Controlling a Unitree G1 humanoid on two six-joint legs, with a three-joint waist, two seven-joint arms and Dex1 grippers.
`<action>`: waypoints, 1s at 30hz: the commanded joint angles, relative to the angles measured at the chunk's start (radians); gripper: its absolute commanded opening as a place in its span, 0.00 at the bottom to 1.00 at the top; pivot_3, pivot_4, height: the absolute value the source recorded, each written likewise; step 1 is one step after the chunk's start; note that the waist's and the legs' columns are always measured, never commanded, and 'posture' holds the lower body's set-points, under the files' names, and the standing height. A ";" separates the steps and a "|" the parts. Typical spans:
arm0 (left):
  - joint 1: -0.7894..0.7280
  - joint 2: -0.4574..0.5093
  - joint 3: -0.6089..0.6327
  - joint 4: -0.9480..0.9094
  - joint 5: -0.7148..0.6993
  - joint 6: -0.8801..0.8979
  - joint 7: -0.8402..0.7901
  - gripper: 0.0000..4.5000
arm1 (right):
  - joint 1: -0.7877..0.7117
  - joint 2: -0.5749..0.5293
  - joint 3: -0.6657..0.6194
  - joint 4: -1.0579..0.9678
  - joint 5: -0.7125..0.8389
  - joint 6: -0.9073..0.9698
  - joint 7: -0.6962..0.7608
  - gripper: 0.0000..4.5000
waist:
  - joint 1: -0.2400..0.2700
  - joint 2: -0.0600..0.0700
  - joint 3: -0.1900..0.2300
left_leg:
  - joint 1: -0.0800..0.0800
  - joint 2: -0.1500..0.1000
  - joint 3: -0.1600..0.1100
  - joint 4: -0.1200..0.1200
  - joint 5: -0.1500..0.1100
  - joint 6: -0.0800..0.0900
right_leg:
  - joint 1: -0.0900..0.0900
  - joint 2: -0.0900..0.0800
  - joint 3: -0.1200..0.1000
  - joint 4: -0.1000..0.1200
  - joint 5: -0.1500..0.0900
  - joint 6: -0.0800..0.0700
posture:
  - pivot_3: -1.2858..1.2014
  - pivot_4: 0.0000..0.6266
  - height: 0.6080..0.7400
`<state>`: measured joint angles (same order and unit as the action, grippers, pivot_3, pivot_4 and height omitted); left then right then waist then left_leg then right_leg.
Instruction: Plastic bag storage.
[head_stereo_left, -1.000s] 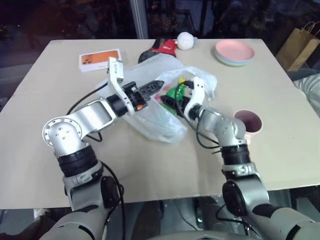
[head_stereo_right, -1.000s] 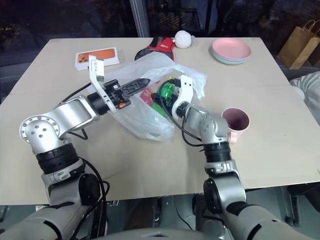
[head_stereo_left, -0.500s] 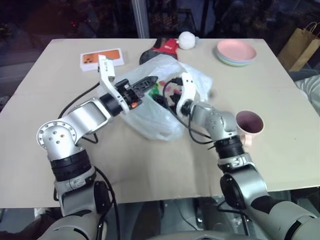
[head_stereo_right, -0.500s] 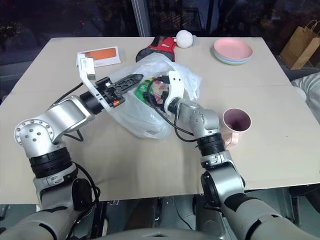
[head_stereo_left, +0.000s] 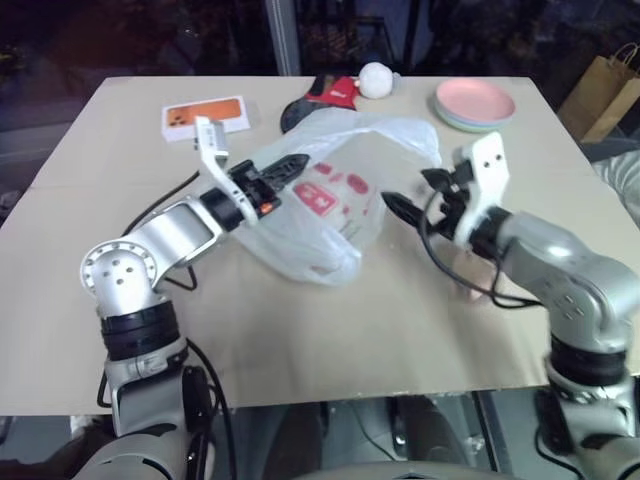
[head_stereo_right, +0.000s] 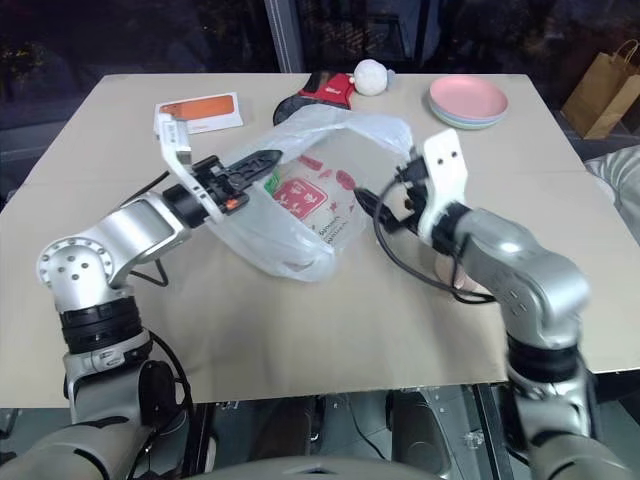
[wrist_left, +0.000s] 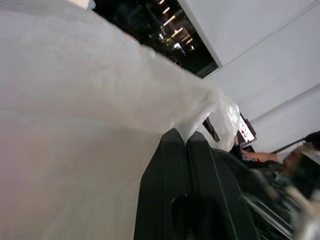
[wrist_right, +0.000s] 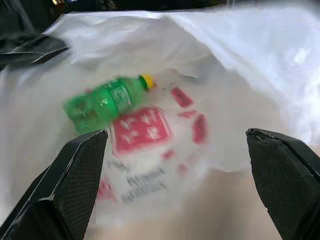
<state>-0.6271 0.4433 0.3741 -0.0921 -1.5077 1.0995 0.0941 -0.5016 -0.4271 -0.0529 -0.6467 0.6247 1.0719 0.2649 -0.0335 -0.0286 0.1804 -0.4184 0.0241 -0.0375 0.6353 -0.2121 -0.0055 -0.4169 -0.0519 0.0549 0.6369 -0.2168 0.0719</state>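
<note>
Near the middle of the bench (head_stereo_left: 300, 330), a little toward twelve o'clock, the plastic bag (head_stereo_left: 320, 215) lies slumped with its mouth lifted and turned toward three o'clock. The left gripper (head_stereo_left: 290, 168) has its jaws together, clamped on the film at the bag's upper rim, at about ten o'clock of the bag. A green bottle (wrist_right: 102, 102) lies on its side inside, seen through the open mouth. The right gripper (head_stereo_left: 410, 195) hangs just off the mouth at three o'clock, its jaws wide apart and holding nothing.

The main risk, as I judge it, lies in that single pinch. The film is thin and slick, so a pull from the left arm could slide it out of the jaws, and the mouth would then collapse over the bottle. A sharper tug could stretch or tear the rim.

With the mouth held up on one side only, lifting further may roll the bottle toward the opening and out onto the bench.

The right arm's cable loops hang close to the rim and could snag loose film. Its elbow also passes near a pink cup (head_stereo_right: 452, 275), which a careless swing might tip.
</note>
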 joint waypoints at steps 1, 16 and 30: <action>-0.026 0.016 -0.028 0.030 0.036 -0.014 -0.057 0.00 | 0.139 -0.206 -0.067 -0.255 -0.038 0.078 0.000 1.00 | 0.003 0.000 0.000 | 0.000 0.000 0.000 0.000 0.000 0.000 | 0.000 0.000 0.000 0.000 0.000 0.000 | 0.52 0.24 1.00; -0.087 0.026 -0.092 0.149 0.192 0.001 -0.236 0.00 | 0.692 -0.292 -0.369 -0.401 0.458 -0.046 -0.644 1.00 | 0.020 -0.001 0.000 | 0.000 0.000 0.002 0.001 0.000 0.000 | 0.002 0.000 0.002 -0.003 -0.003 -0.003 | 0.52 0.24 1.00; -0.100 0.014 -0.080 0.140 0.232 0.027 -0.271 0.00 | 0.702 -0.265 -0.170 -0.358 0.590 -0.206 -0.935 0.88 | 0.019 -0.002 -0.001 | 0.000 0.000 0.002 0.001 0.000 0.000 | 0.002 0.000 0.002 -0.003 -0.003 -0.002 | 0.52 0.24 1.00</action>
<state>-0.7138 0.4587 0.2694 0.0883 -1.2670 1.1260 -0.1710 0.2151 -0.6944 -0.2260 -0.9978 1.2294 0.8898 -0.6769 -0.0147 -0.0301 0.1798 -0.4185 0.0241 -0.0352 0.6371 -0.2120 -0.0052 -0.4148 -0.0522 0.0573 0.6338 -0.2196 0.0694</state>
